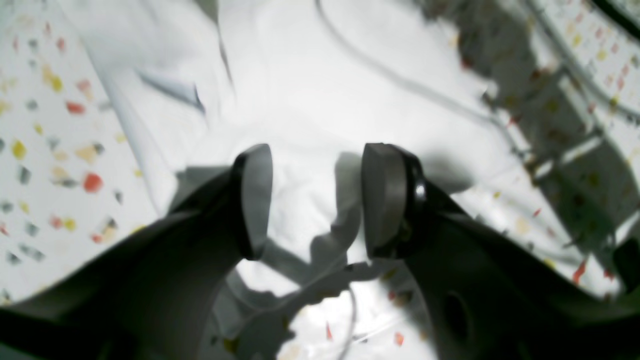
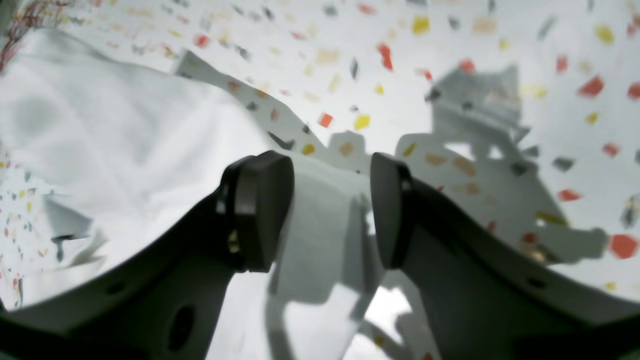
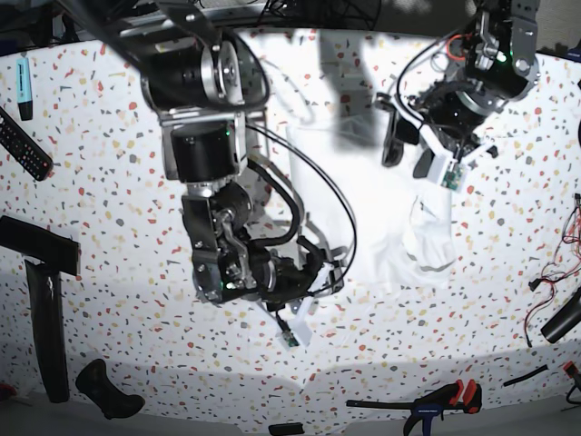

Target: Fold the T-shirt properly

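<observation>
The white T-shirt (image 3: 372, 209) lies wrinkled in the middle of the speckled table (image 3: 100, 200), running from the far edge toward the front. My left gripper (image 3: 406, 150) hovers over its right side. In the left wrist view this gripper (image 1: 317, 200) is open, with creased cloth (image 1: 310, 100) beneath it and nothing between the pads. My right gripper (image 3: 325, 271) is well above the table at the shirt's front left edge. Seen from the right wrist, that gripper (image 2: 327, 210) is open too, with a strip of the T-shirt (image 2: 320, 220) lying under the gap and more cloth (image 2: 110, 140) off to the left.
A black remote (image 3: 23, 145) and a blue marker (image 3: 24, 86) lie at the table's left. Black bars (image 3: 45, 309) stand at the front left. A clamp (image 3: 436, 400) lies along the front edge, and loose wires (image 3: 554, 272) at the right.
</observation>
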Available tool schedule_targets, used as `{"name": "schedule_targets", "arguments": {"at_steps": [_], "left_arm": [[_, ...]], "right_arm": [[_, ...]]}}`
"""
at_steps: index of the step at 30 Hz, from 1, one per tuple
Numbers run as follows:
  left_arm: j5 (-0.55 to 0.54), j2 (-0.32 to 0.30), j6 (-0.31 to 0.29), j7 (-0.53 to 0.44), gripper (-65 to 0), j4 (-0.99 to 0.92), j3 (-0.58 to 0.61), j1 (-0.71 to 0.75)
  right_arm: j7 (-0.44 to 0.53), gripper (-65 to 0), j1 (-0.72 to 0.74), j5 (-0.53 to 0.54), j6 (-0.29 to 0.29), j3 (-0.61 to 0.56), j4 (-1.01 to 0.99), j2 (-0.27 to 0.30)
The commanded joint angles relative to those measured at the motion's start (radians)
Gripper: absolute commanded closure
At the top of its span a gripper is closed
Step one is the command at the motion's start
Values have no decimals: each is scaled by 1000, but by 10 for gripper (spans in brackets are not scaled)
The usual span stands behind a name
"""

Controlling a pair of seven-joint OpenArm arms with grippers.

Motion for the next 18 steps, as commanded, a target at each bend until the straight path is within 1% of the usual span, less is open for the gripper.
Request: {"name": "schedule_targets", "arguments": {"at_steps": [1,3,5,8,11,13,15,18], "left_arm": [[-11,0,-2,-28,-281,-19,-3,-2],[13,0,-2,-32,-281,-108,-3,-12],[73,0,-2,-33,-281,-201,-3,-26],[159,-1,2,-32,-281,-294,-4,-35],[191,-5,2,-57,-281,-306,-4,-37],[211,-12,1,-88,-281,-306,-3,-50],[233,-20,1,-94,-281,-306,-3,-75],[259,-34,1,-97,-281,-306,-4,-117]], "right_arm": [[26,-297,33,2,9,-6,-7,-9],[27,-297,19,-21,18,-15,-41,-9],[14,-297,-7,-13,47,-27,-42,-9],[-8,-297,-54,-2,57,-67,-24,0],[-34,-297,-111,-1,56,-137,29,45],[-51,-297,-164,-1,56,-192,91,81],[-68,-297,-225,-1,55,-241,166,120],[-112,-297,-324,46,53,-289,295,176]]}}
